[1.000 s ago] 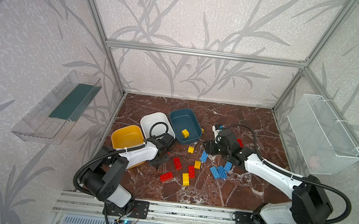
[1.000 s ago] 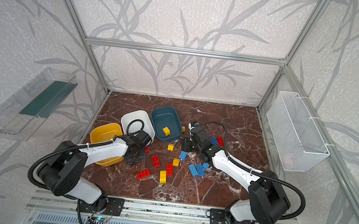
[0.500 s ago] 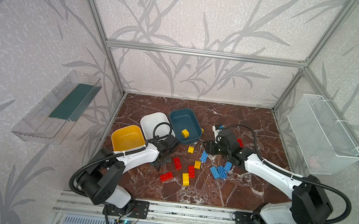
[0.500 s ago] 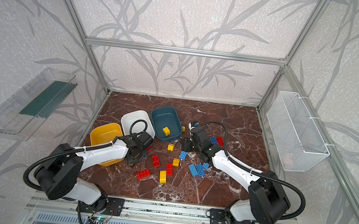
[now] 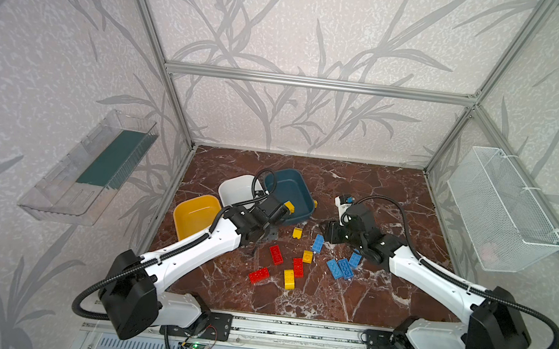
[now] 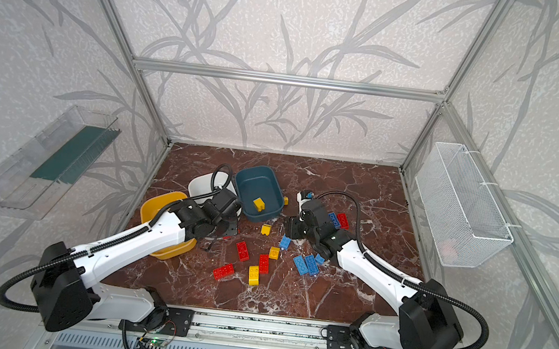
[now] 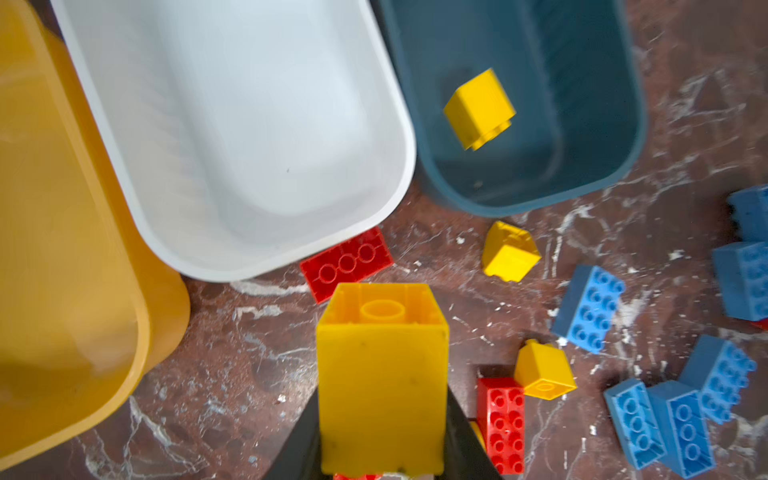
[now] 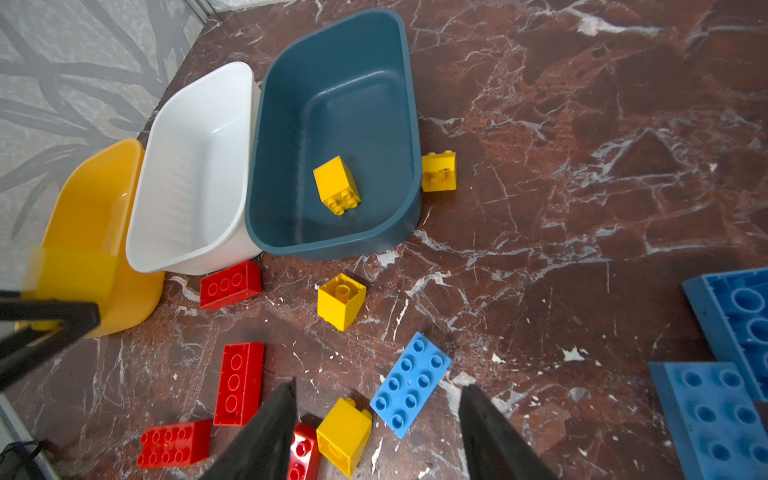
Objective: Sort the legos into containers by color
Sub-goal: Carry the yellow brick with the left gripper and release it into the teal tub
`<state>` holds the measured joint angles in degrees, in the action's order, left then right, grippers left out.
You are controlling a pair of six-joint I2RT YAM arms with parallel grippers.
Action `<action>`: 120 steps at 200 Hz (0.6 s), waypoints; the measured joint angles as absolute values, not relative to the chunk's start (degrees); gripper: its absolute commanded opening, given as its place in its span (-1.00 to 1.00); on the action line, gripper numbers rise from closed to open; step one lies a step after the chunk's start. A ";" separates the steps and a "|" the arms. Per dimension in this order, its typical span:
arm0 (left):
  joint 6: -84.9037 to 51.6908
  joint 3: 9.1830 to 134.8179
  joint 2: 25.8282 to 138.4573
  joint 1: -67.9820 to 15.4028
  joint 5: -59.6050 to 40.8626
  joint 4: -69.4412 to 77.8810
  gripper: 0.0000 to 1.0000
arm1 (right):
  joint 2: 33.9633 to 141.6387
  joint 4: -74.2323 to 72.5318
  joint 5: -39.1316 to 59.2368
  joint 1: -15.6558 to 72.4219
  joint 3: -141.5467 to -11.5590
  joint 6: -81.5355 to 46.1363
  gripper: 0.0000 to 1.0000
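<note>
- Your left gripper (image 5: 264, 232) has risen from the floor by the yellow tub (image 5: 190, 219) and edged toward the white tub (image 5: 233, 190) over the last second, jaws drawn in; your right arm has moved only slightly.
- In both top views the loose legos (image 6: 242, 251) lie on the floor between the arms, in front of the 3 tubs. 1 yellow brick (image 6: 259, 204) already sits in the teal tub (image 6: 255, 183). Your catch is hidden under the left wrist here.
- Left wrist view: the jaws pinch a squarish yellow brick (image 7: 382, 365) by 2 flat opposite sides, hollow end forward. It should be light, rigid and slick (hard plastic), so take such bricks squarely across the smooth sides, not the studs. A red brick (image 7: 347, 264) is half tucked beneath the white tub's rim.
- Right wrist view: your right gripper (image 8: 378, 384) stands spread and empty over a blue brick (image 8: 409, 384). The held brick shows only as a blur at the frame edge, and 2 blue bricks (image 8: 731, 332) are cut off.
</note>
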<state>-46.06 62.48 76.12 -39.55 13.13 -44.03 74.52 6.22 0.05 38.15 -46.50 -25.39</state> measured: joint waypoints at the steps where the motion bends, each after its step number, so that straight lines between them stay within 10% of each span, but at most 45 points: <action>1: -45.95 62.87 76.18 -39.55 13.15 -44.07 -0.38 | 74.39 6.33 0.08 38.15 -46.33 -25.43 0.27; 120: -33.74 93.03 106.02 -33.19 6.61 -47.20 -0.37 | 65.08 10.92 -1.23 38.15 -36.93 -26.50 0.29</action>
